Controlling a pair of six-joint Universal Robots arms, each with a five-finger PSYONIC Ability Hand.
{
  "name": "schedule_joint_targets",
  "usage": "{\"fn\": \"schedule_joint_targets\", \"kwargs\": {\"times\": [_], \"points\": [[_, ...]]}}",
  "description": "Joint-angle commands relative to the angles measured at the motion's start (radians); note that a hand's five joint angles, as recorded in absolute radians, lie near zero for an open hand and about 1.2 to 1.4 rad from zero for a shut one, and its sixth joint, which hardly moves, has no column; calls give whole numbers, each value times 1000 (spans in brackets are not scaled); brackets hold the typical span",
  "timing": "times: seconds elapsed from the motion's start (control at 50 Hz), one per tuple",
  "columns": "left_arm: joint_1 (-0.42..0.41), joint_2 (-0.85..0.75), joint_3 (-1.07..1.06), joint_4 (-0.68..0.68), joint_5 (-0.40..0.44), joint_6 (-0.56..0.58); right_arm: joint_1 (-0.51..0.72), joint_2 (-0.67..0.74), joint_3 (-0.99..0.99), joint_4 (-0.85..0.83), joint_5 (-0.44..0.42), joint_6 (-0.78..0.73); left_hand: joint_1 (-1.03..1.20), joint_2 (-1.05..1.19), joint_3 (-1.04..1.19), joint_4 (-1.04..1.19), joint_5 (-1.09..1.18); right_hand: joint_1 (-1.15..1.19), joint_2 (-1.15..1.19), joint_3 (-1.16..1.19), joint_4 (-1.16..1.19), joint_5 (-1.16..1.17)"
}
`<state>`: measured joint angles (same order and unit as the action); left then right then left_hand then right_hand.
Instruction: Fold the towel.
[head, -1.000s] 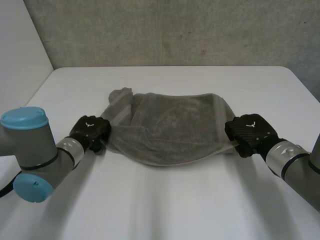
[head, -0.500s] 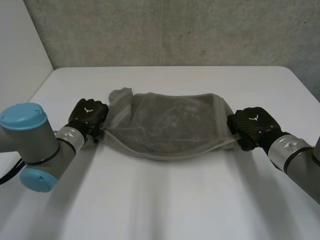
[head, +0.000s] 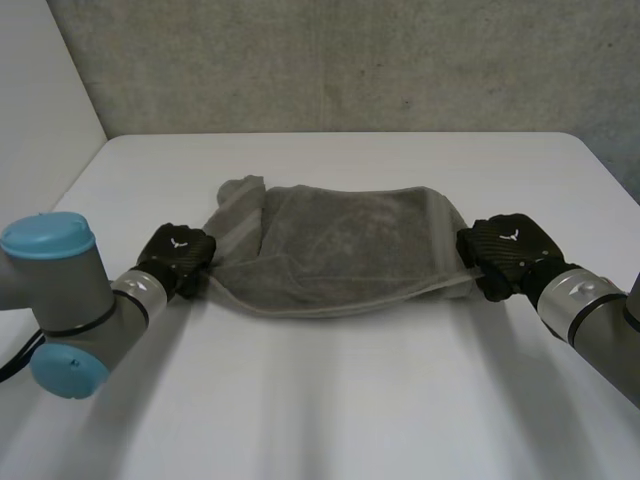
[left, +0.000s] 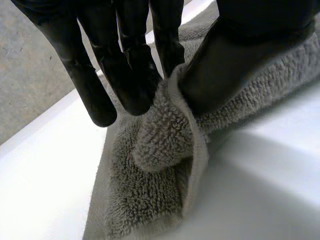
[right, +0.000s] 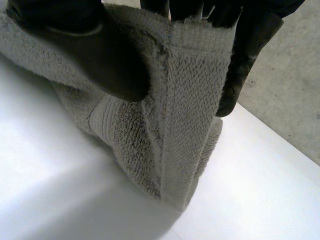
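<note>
While the left hand (head: 178, 257) pinches the left end of the towel (head: 340, 250) between thumb and fingers, the right hand (head: 505, 252) grips the right end likewise. Doubled over, the grey towel lies mid-frame on the white tabletop (head: 330, 400), its long axis running left to right.

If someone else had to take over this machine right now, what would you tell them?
Left hand: shut on the towel, pinching its near-left corner.
Right hand: shut on the near-right corner.
The towel is grey and lies in the middle of the table, its near edge stretched between the hands, the rest behind.
Done: both corners gripped.
Left: probably carry the held edge over to the far edge, lay it flat, let go.
</note>
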<state>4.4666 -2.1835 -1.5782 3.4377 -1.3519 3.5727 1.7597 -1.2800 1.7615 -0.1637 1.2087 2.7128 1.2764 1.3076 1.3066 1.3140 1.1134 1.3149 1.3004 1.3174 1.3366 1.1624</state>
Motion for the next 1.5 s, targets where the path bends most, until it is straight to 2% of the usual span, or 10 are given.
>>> {"fn": "schedule_joint_targets", "kwargs": {"times": [0.02,0.16,0.32,0.46,0.64,0.86,1.02,1.2,1.34,1.5], "points": [[25,74,-9,-25,0,1,4,-7,-23,13,26,-1,120,89,90,82,108,81,96,79,60,59],[46,291,27,-74,-1,-18,1,-157,-177,259,17,28,120,89,90,82,108,81,96,79,60,59],[49,571,109,-163,4,-186,-39,-328,-389,437,5,85,120,89,90,82,108,81,96,79,60,59],[91,735,135,-227,86,-296,-94,-390,-598,631,-24,61,120,89,90,82,108,81,96,79,60,59],[125,680,55,-238,180,-293,-105,-261,-622,688,-55,-116,120,89,90,82,108,81,96,79,60,59],[105,257,175,-236,171,-242,37,22,-715,615,41,-219,120,89,90,82,108,81,96,79,60,59],[50,35,619,-235,110,-190,107,278,-1005,356,147,-274,120,89,90,82,108,81,96,79,60,59],[5,14,1056,-163,13,-204,109,286,-1229,69,173,-168,120,89,90,82,108,81,96,79,60,59],[0,76,991,-127,14,-204,107,212,-1157,43,135,-62,120,89,90,82,108,81,96,79,60,59],[40,165,577,-80,97,-193,92,122,-864,41,-17,-56,120,89,90,82,108,81,96,79,60,59]]}}
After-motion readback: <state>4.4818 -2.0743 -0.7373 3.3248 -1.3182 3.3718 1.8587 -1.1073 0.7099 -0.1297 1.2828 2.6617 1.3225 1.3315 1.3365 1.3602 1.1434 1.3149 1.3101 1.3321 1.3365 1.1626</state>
